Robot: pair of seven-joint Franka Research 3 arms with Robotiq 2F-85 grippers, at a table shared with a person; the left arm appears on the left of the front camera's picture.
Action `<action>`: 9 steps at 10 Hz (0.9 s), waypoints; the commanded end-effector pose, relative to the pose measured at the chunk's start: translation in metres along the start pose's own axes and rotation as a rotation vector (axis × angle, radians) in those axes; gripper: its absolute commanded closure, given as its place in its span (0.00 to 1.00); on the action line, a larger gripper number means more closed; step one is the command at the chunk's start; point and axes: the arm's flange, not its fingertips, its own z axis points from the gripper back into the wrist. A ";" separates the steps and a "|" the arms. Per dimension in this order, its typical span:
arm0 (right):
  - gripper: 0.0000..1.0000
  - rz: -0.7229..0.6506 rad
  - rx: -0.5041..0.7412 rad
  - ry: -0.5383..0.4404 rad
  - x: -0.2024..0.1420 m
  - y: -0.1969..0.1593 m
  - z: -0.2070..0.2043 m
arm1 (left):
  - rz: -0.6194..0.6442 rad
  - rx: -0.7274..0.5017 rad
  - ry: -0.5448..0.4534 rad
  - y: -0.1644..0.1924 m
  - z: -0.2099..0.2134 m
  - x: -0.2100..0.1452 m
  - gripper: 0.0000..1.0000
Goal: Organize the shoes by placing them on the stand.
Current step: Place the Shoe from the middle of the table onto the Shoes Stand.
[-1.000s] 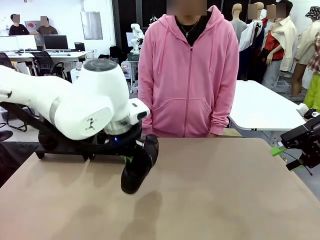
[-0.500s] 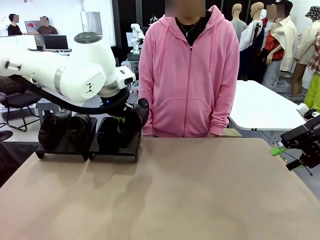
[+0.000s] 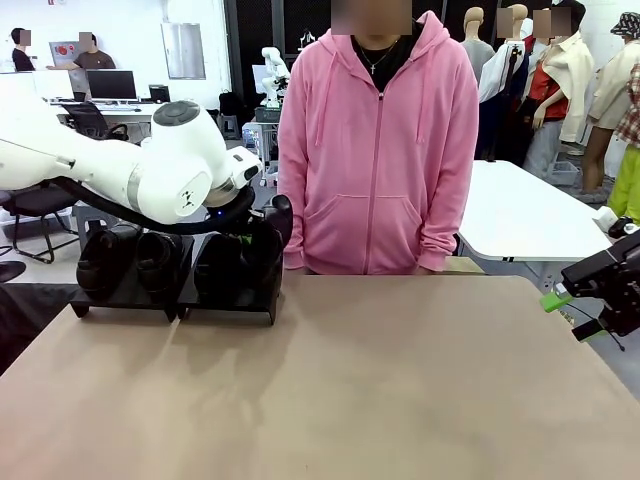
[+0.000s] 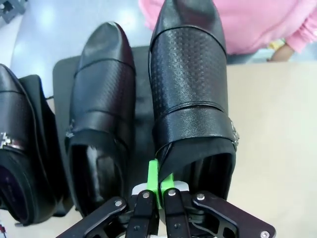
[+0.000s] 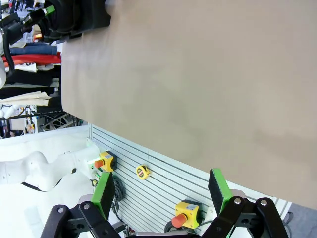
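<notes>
At 10 o'clock on worktop (image 3: pixel 400 400), stand (image 3: pixel 225 300) carries three shoes; left tool (image 4: pixel 159 191) pinches heel rim of fourth shoe (image 4: pixel 190 99), poised over right platform beside its mate (image 4: pixel 101 99). Placing step nearly done. Next move calls for lowering until sole seats, then releasing. Right tool (image 5: pixel 163 191) spread wide, idle at 3 o'clock.

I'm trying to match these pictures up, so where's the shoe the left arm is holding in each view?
Front view: held shoe at left centre, over the stand's right platform.
Left wrist view: centre, largest, heel rim in the left end effector.
Right wrist view: too small to single out.
Shared landmark: the stand.
</notes>
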 end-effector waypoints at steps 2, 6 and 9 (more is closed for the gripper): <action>0.00 0.012 -0.013 0.011 0.000 0.000 0.004 | 0.064 0.052 -0.053 -0.005 -0.012 0.007 1.00; 0.00 0.012 -0.013 0.011 0.000 0.000 0.004 | 0.090 0.053 -0.014 -0.002 -0.033 -0.002 1.00; 0.00 0.012 -0.013 0.011 0.000 0.000 0.004 | 0.082 0.058 0.022 -0.001 -0.039 -0.004 0.43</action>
